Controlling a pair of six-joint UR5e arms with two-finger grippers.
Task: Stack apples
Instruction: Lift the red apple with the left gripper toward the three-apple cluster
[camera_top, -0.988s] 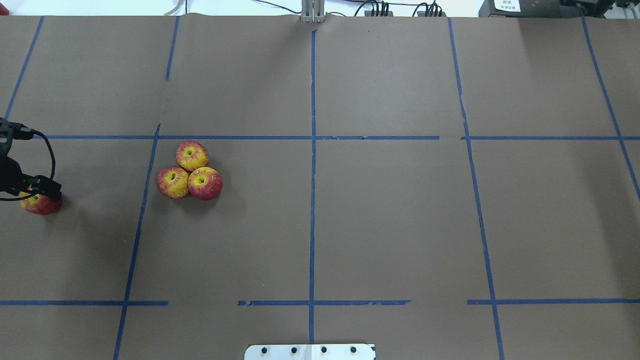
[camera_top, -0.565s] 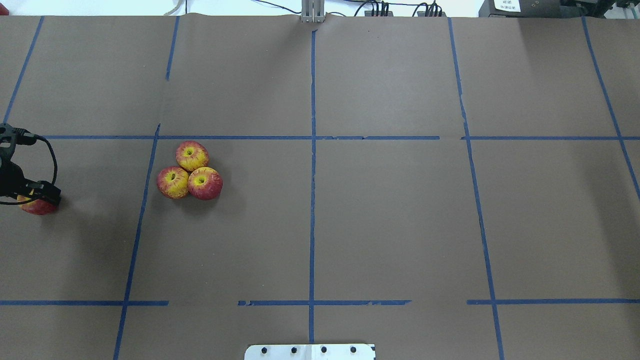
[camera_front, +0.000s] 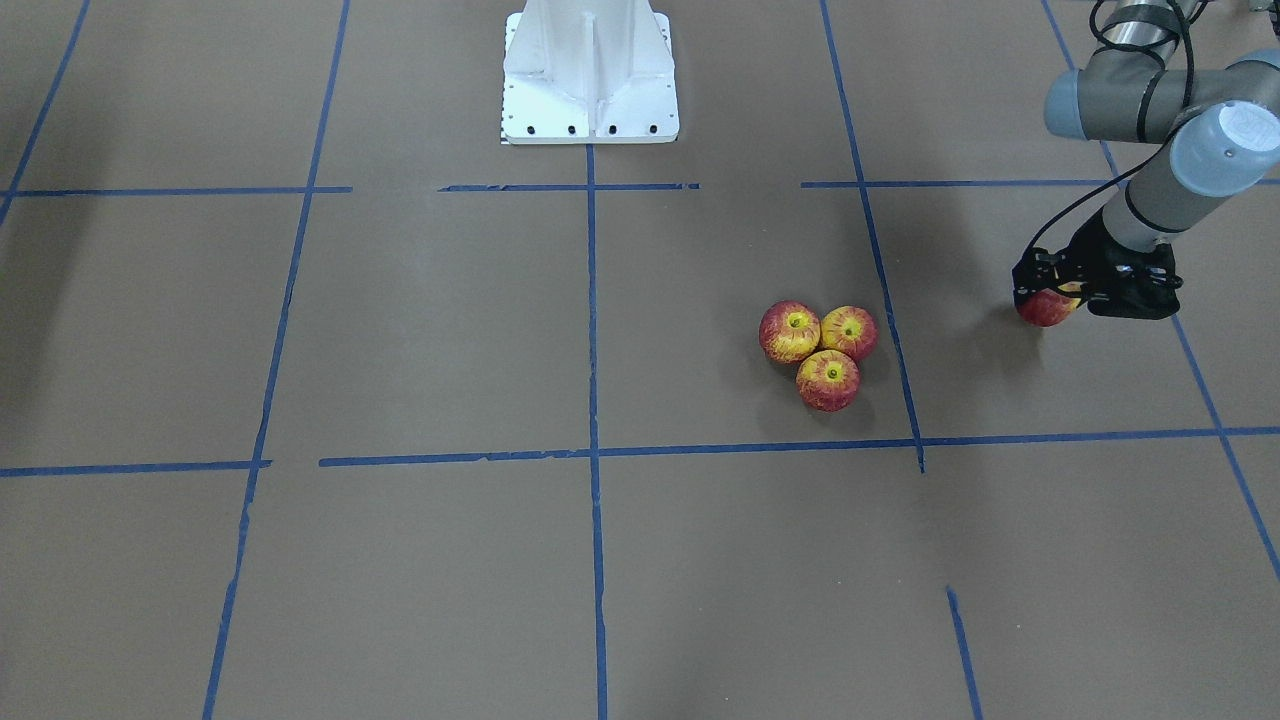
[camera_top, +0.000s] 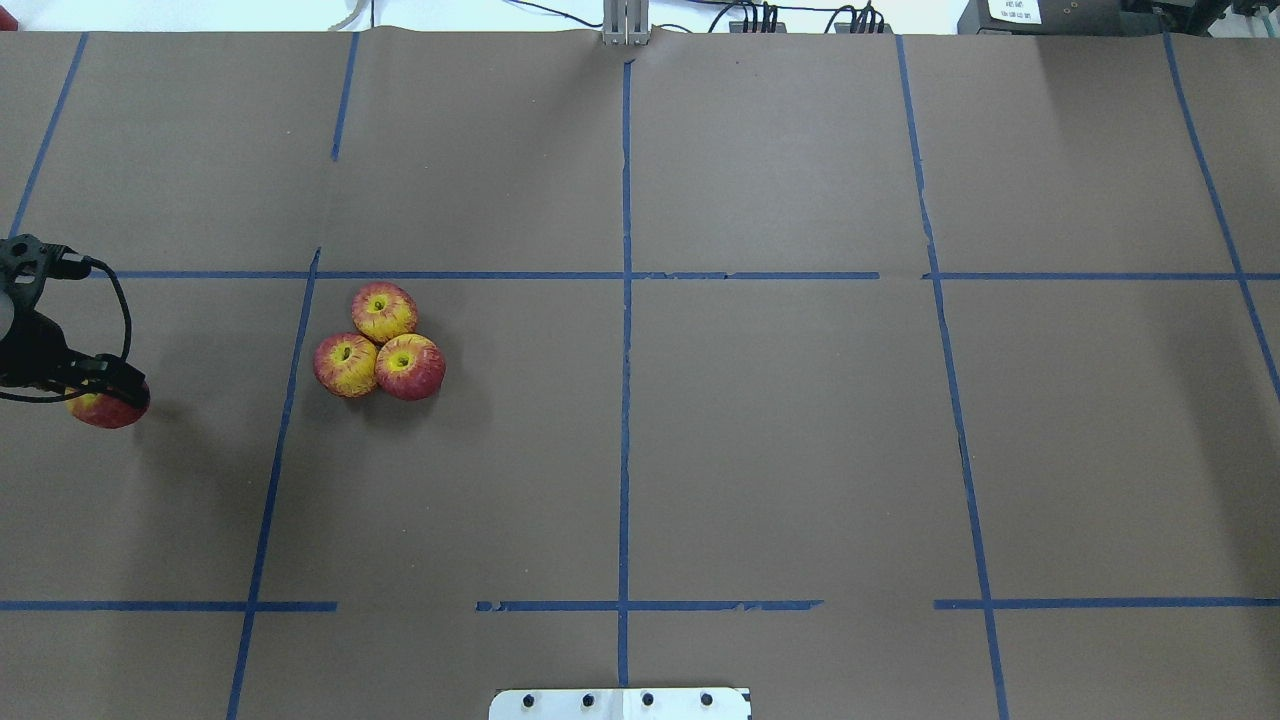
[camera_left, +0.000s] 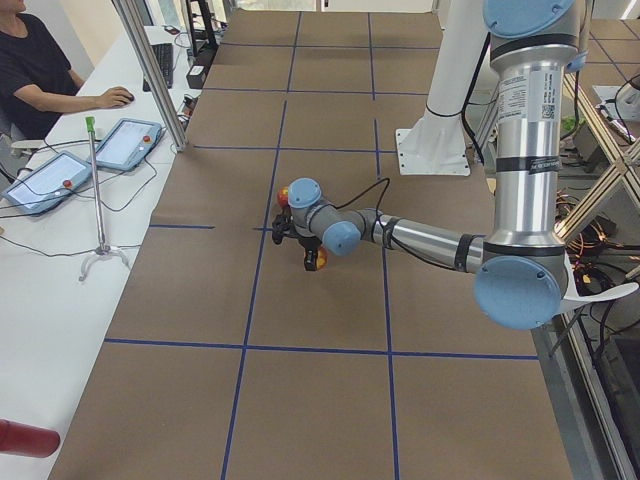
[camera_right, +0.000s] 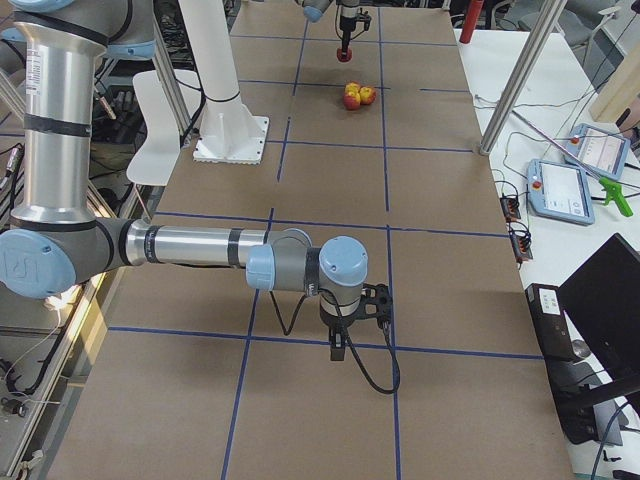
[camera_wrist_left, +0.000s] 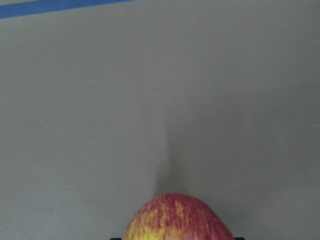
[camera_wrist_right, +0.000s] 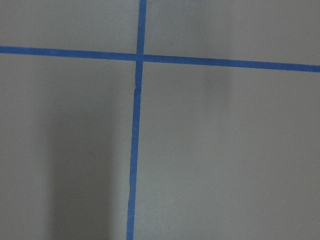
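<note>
The brown worktop (camera_top: 780, 450) fills every view, cut into rectangles by blue tape lines (camera_top: 625, 400). The white base (camera_front: 590, 70) of the robot sits at the middle of its near edge.

The right arm (camera_right: 190, 245) stretches out low toward the worktop's right end. Its right hand (camera_right: 340, 350) points down beside a tape line there. It shows only in the side view, so I cannot tell how far open it is. Its wrist camera shows only bare paper and a tape crossing.

The left arm (camera_front: 1160, 190) reaches toward the worktop's left end, and its left hand (camera_front: 1047, 297) also points down. Its fingers are closed around the fourth apple (camera_top: 108, 410), gripping it from above. This apple is close to the left edge, about midway between the robot's edge and the far edge. The wrist view shows the red, yellow-streaked top of this apple at the bottom of the picture. I cannot tell whether the apple is clear of the paper.

The three apples (camera_top: 384, 311) lie in a tight triangle, touching one another, stem dimples up. They are in the left half of the worktop, well apart from the held one, with a tape line between them. The one nearest the worktop's middle (camera_top: 410, 367) is a deeper, more solid red than its neighbours. None rests on top of another.
</note>
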